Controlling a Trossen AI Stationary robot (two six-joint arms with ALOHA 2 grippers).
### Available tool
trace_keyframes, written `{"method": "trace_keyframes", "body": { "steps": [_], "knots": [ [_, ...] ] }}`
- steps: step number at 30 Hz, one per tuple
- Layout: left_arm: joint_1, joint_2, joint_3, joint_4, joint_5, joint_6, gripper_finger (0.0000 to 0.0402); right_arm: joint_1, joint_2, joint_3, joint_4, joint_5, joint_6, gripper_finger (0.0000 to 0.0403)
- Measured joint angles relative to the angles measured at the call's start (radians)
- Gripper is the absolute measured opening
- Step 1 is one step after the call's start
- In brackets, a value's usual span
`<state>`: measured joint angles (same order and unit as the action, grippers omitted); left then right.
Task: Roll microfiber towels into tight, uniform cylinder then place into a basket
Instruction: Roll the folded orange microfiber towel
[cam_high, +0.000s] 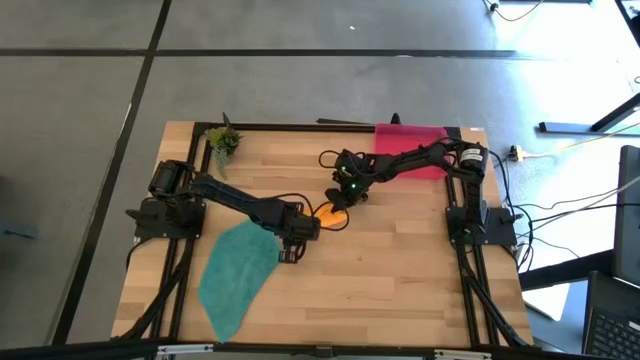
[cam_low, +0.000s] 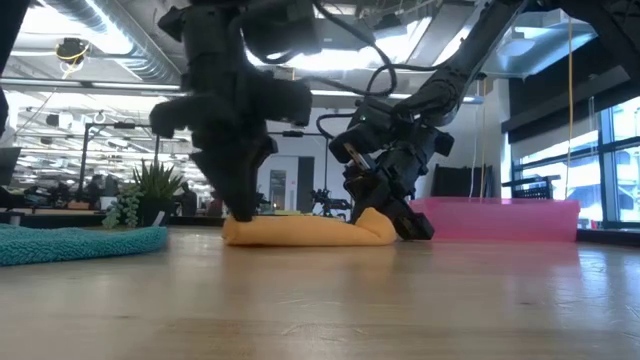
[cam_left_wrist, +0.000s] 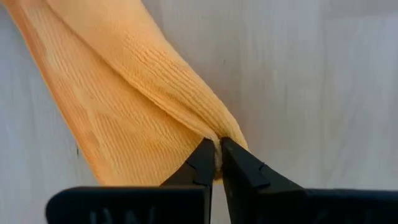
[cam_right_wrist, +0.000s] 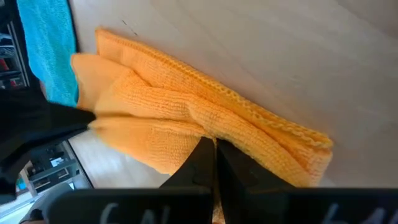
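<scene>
So the orange towel (cam_high: 331, 212) is sitting pretty much dead centre on the wooden table (cam_high: 400, 280), bunched into a long, loose fold rather than any kind of neat cylinder. From the low view it's a squat, lumpy yellow-orange log (cam_low: 305, 232) lying flat on the wood. Up close you can see the ribbed knit texture, with a couple of soft ridges running lengthwise and a stitched hem along one edge (cam_right_wrist: 249, 106).

Both arms are on it. The left gripper (cam_left_wrist: 217, 163) has its fingers pressed together on a thin pinch of the orange cloth at one tapered end (barely any fabric between the tips). In the overhead shot that gripper (cam_high: 296, 232) is at the towel's 8 o'clock side. The right gripper (cam_right_wrist: 214, 158) is also squeezed shut on a fold of the same towel, and from above it (cam_high: 347, 190) sits at the towel's 1 o'clock.

The teal towel (cam_high: 235, 275) is lying spread out flat, a sort of rough diamond shape, at about 8 o'clock from the table centre, just beside the left arm and not touching the orange one as far as I can tell. The low view shows its fuzzy edge (cam_low: 80, 243).

The pink basket (cam_high: 412, 140) is at the far edge of the table, about 1 o'clock from centre, partly under the right arm. There's also a little potted plant (cam_high: 224, 141) at the 11 o'clock corner.
</scene>
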<state>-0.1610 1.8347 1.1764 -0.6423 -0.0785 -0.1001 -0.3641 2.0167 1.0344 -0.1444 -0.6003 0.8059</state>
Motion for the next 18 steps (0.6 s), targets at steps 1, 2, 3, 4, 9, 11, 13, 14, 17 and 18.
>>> {"method": "trace_keyframes", "body": {
  "steps": [1, 2, 3, 4, 9, 11, 13, 14, 17, 18],
  "knots": [
    [0.004, 0.0, 0.007, 0.002, 0.001, -0.001, 0.001, 0.0, 0.0, 0.0, 0.0, 0.0, 0.0, 0.0007],
    [0.007, -0.001, 0.012, 0.004, -0.001, -0.003, 0.0006, 0.0, 0.0, 0.0, -0.002, 0.0, 0.0, 0.0007],
    [0.01, -0.002, 0.016, 0.004, -0.014, -0.012, 0.0004, 0.0, 0.0, 0.0, -0.003, 0.0, 0.0, 0.0007],
    [0.01, -0.002, 0.017, 0.003, -0.033, -0.023, 0.0002, 0.0, 0.0, 0.0, -0.003, 0.0, -0.001, 0.0007],
    [0.011, -0.003, 0.038, 0.002, -0.082, -0.028, 0.0001, 0.0, 0.0, 0.0, -0.004, 0.001, -0.005, 0.0007],
    [0.011, -0.003, 0.042, 0.002, -0.092, -0.029, 0.0001, 0.0, 0.0, 0.0, -0.005, 0.001, -0.008, 0.0007],
    [0.011, -0.003, 0.048, -0.004, -0.124, -0.04, 0.0001, 0.0, 0.0, 0.0, -0.005, 0.001, -0.019, 0.0007],
    [0.011, -0.003, 0.053, -0.01, -0.141, -0.051, 0.0001, 0.0, 0.0, 0.0, -0.005, 0.001, -0.022, 0.0007],
    [0.016, -0.005, 0.06, -0.04, -0.163, -0.082, 0.0, 0.0, 0.0, 0.0, -0.005, 0.001, -0.024, 0.0007],
    [0.02, -0.005, 0.06, -0.048, -0.167, -0.093, 0.0, 0.0, 0.0, 0.0, -0.005, 0.001, -0.025, 0.0007]
  ]
}}
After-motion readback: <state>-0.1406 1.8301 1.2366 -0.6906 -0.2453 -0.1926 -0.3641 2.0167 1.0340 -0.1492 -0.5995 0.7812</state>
